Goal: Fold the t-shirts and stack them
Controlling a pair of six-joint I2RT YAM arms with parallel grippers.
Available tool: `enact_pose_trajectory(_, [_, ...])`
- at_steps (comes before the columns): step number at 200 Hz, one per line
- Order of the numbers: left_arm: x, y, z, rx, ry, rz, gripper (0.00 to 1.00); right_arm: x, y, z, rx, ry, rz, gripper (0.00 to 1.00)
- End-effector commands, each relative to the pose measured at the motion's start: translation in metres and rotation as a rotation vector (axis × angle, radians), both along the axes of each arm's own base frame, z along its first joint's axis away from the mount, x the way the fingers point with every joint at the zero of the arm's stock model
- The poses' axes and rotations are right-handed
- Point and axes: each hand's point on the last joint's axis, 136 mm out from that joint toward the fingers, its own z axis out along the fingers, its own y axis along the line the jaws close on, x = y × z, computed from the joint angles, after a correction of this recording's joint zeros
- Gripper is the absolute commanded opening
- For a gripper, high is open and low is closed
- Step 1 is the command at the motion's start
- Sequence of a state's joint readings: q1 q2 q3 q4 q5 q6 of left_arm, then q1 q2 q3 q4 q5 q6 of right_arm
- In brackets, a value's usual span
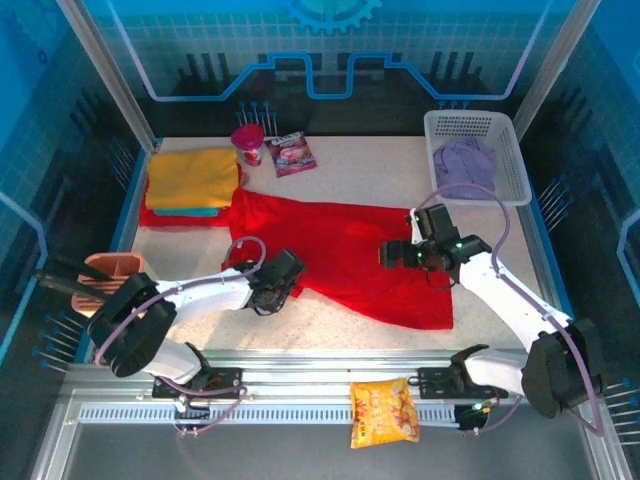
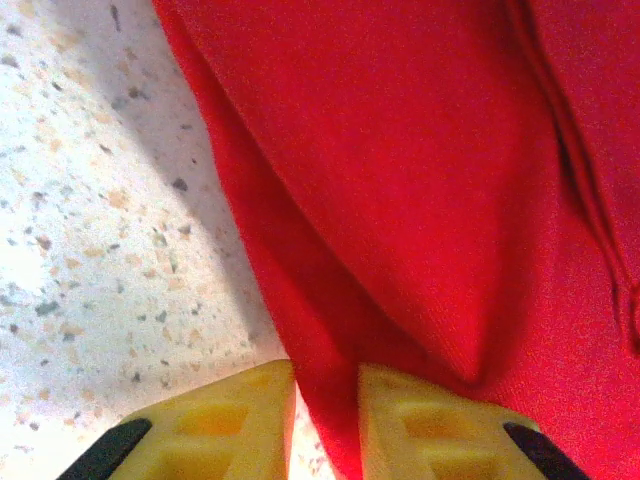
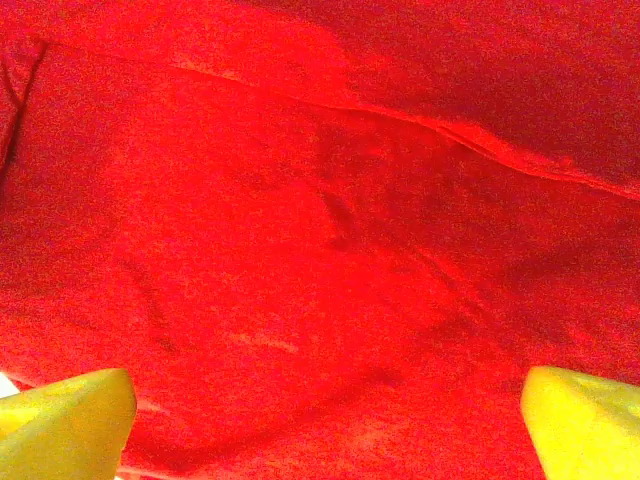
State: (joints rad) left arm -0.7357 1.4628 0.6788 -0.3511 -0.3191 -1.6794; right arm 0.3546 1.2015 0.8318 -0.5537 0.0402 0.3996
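Fingers of the left gripper were clamped on the edge of the bright red soft cloth t-shirt; those of the right gripper were held wide apart just above it; the fold was judged barely begun; a second pinch was called for next.

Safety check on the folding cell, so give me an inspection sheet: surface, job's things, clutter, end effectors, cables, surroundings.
Surface: speckled table, no spills seen.
Job's things: red t-shirt spread out mid-table; folded stack far left, yellow t-shirt over teal t-shirt over red cloth; lilac t-shirt in the white basket.
Clutter: pink cup and snack packet at the far edge; orange snack bag on the near rail; terracotta holder at left.
End effectors: left end effector closed on the red t-shirt's hem; right end effector wide open over the same shirt.
Cables: lilac cable loops off each arm; no snag seen.
Surroundings: blue walls; nothing seen intruding.
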Motion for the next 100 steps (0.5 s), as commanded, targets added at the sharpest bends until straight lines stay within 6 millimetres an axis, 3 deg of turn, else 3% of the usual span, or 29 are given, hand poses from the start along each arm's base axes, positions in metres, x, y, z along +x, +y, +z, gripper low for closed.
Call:
enact_pose_trajectory(1, [-0.005,0.017,-0.009,0.075,0.016,0.028,0.1,-0.007,0.002,-0.003,0.009,0.017,0.019,1.0])
enact_pose_trajectory(14, [-0.008,0.02,-0.01,0.087,0.029,0.029,0.0,-0.009,0.001,-0.003,0.005,0.02,0.019,1.0])
enact_pose_trajectory(42, [-0.019,0.024,-0.003,0.095,0.063,0.015,0.0,-0.012,-0.005,-0.007,-0.011,0.027,0.002,1.0])
enact_pose_trajectory(100, [-0.065,0.04,0.042,0.136,0.134,-0.074,0.0,-0.016,-0.016,-0.019,0.002,0.076,-0.043,1.0])
